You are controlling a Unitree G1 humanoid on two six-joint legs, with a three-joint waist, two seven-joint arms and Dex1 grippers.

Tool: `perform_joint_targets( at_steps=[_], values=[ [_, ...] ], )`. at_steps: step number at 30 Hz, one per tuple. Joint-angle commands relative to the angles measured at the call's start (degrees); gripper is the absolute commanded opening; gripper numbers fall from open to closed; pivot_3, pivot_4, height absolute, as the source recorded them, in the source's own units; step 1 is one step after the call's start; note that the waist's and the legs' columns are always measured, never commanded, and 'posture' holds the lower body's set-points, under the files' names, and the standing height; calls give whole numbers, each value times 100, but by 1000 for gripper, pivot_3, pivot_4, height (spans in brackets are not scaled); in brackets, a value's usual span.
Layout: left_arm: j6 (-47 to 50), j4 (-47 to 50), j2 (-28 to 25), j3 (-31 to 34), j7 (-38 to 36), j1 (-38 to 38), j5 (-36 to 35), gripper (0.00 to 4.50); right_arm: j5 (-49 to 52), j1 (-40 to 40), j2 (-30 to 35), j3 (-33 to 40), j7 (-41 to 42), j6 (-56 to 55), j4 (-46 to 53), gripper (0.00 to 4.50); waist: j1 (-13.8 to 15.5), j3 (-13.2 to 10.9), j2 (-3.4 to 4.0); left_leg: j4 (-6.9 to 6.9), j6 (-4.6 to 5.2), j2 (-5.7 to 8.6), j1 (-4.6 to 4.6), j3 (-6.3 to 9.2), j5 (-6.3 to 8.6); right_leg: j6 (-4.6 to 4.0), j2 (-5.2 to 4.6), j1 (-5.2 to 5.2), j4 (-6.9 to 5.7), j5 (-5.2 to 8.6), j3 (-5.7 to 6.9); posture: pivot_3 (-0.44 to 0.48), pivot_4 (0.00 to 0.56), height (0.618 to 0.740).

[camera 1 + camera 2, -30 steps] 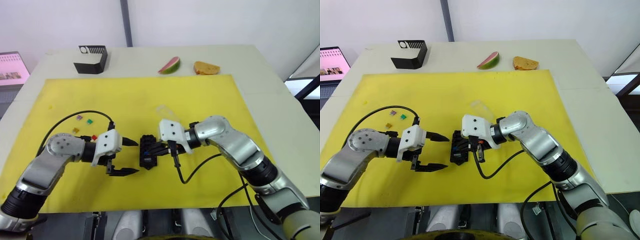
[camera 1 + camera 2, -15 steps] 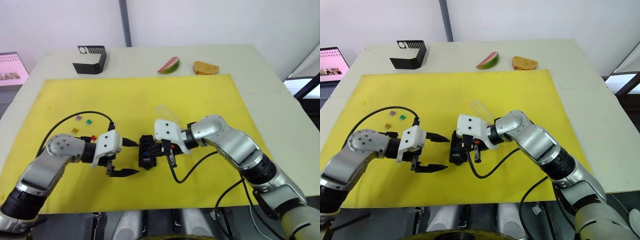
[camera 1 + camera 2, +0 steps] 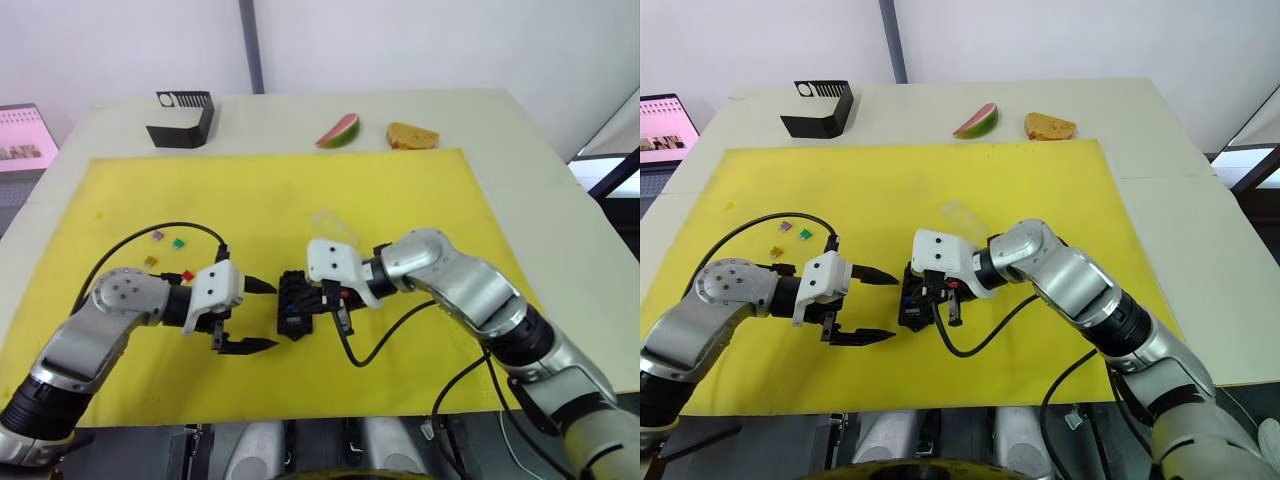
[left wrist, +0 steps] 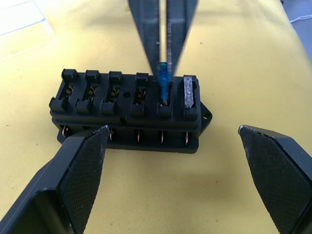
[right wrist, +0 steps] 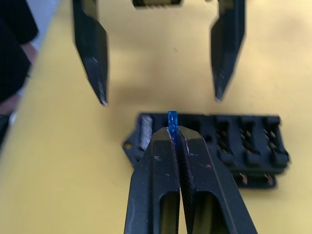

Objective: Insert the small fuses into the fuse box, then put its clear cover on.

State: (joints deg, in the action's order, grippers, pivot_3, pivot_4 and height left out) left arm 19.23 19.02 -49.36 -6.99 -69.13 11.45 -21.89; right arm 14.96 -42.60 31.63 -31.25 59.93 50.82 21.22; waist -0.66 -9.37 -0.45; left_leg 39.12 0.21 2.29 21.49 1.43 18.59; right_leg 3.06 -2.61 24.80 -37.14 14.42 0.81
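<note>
right tool (image 5: 173, 134) is pinched tight on a blue fuse (image 4: 162, 83), its tip at a slot of the fuse box (image 4: 129, 109), next to the end slot that already holds a pale grey fuse (image 4: 188, 92). left tool (image 3: 250, 314) waits just beside the box, its two fingers spread wide with nothing between them. fuse box lies in the middle of the yellow mat (image 3: 400, 190) on the table (image 3: 540, 190). clear cover (image 3: 333, 224) rests on the mat just behind the box. purple, green, tan and red fuses (image 3: 168, 254) lie loose near the left arm.
</note>
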Motion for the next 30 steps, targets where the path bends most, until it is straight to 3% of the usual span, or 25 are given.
perform_joint_targets(
  at_steps=[1, 30],
  values=[
    [-48, 205, -65, 207, 16, -13, -69, 4500, -7, -159, 17, 0, -8, -2, 185, 58, 0, 0, 0, 0, 0, 0, 0, 0, 0, 0, 0, 0, 0, 0, 0, 0, 150, 740],
    [-70, 184, -42, 173, 33, -17, -69, 4500, 279, -297, 28, 0, 34, 268, 397, 58, 0, 0, 0, 0, 0, 0, 1, 0, 0, 0, 0, 0, 1, 0, 0, 0, 150, 740]
  ],
)
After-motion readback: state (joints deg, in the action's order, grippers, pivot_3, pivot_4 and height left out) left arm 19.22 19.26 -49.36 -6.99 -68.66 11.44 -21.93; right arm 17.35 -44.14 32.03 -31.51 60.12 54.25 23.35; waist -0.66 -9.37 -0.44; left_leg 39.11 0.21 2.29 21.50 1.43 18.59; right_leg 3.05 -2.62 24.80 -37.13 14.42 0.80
